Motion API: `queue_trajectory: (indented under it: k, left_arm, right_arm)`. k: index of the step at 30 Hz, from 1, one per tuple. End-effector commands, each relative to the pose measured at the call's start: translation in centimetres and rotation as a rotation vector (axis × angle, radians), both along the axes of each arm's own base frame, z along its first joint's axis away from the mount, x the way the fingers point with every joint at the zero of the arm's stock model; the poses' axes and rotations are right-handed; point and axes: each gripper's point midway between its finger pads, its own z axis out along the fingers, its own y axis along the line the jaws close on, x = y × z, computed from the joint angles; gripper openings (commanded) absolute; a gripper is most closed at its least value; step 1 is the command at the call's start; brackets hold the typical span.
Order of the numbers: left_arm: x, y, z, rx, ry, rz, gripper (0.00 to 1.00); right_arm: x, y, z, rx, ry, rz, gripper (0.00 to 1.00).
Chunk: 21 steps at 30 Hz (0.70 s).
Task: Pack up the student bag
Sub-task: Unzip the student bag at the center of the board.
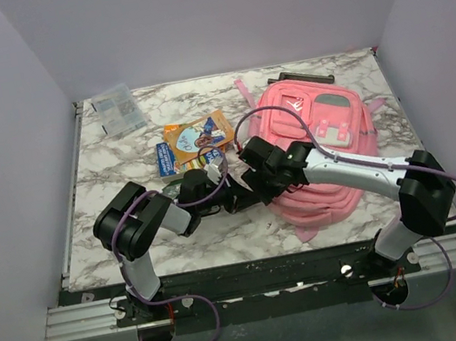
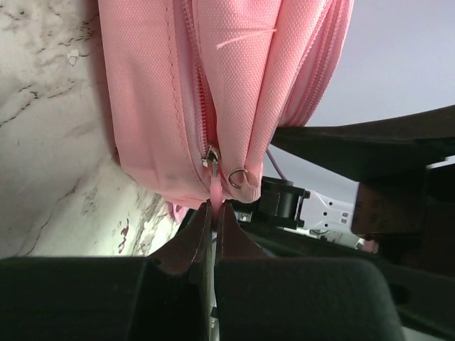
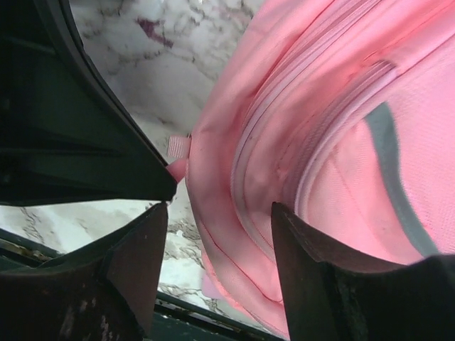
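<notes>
The student bag (image 1: 322,143), a large pink backpack, lies on the marble table at the right. In the left wrist view its zipper (image 2: 201,106) runs down to a metal slider with a pink zipper pull (image 2: 214,193), and my left gripper (image 2: 215,210) is shut on that pull. My right gripper (image 3: 217,226) is open, its jaws straddling the rounded side edge of the bag (image 3: 298,142). The right finger (image 3: 302,249) lies against the fabric; the left finger (image 3: 138,249) stands clear over the marble. In the top view both grippers meet at the bag's left edge (image 1: 257,185).
An orange booklet (image 1: 196,132) and a blue packet (image 1: 165,159) lie left of the bag, just beyond the left arm. A clear plastic pouch (image 1: 117,109) sits at the far left corner. Purple walls enclose the table on three sides.
</notes>
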Motion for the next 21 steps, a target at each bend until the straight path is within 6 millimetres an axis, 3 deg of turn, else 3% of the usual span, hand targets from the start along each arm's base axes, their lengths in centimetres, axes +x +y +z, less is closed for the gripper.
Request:
queue_trajectory:
  k: [1,5,15,21]
  left_arm:
    - [-0.5,0.1,1.4,-0.036,-0.055,-0.034,0.0]
    - [-0.5,0.2,1.4,-0.036,-0.055,-0.034,0.0]
    - [-0.8,0.5,1.3,-0.032,-0.053,-0.033,0.0]
    - [-1.3,0.5,2.6,-0.06,-0.06,-0.049,0.0]
  right_arm:
    - [-0.2,-0.8,-1.7,-0.079,-0.019,0.048,0.65]
    - [1.4,-1.6,-1.7,-0.13,-0.086,-0.025,0.61]
    - [1.4,1.3,0.6,0.052,-0.075,-0.101,0.01]
    - [2.7,1.0,2.0,0.125,-0.113,-0.388,0.0]
